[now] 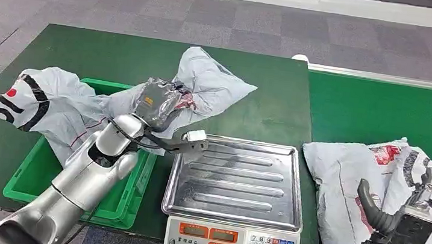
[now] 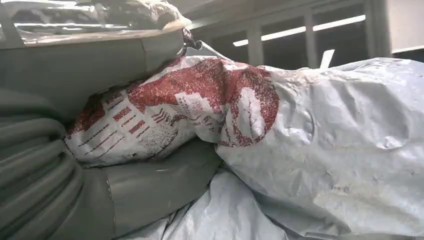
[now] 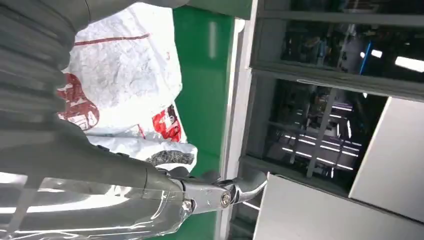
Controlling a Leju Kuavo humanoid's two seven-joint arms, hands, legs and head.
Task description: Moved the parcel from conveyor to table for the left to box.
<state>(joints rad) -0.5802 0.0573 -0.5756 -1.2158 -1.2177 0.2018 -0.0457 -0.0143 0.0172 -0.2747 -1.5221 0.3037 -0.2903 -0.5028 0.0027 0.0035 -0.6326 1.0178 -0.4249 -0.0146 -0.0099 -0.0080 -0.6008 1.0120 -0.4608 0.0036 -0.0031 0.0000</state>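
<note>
The soft grey plastic parcel bag with red print (image 1: 205, 84) is held up over the green desk (image 1: 87, 54), behind the scale and over the right edge of the box. Its long side runs slanted, from the near left up to the far right, and its far end points up toward the back of the desk. The left robot hand (image 1: 158, 105) is on top of its near end, and in the left wrist view its thick grey thumb (image 2: 155, 185) and another grey part press on the crinkly parcel bag (image 2: 300, 140) from both sides, so it holds the bag. Another grey plastic bag with black and red marks (image 1: 40, 103) lies draped over the green plastic box (image 1: 44, 176) and hangs out over its left edge. A shiny metal weighing scale with a flat tray (image 1: 234, 184) sits just right of the box, between the box and the green conveyor belt (image 1: 384, 109). A third grey bag with red and black print (image 1: 352, 185) lies on the conveyor belt. The right robot hand (image 1: 400, 220) is low at the near right, over this bag. Its dark fingers (image 1: 371, 208) curl up, but I cannot tell if it is holding the bag or how wide apart the fingers are.
</note>
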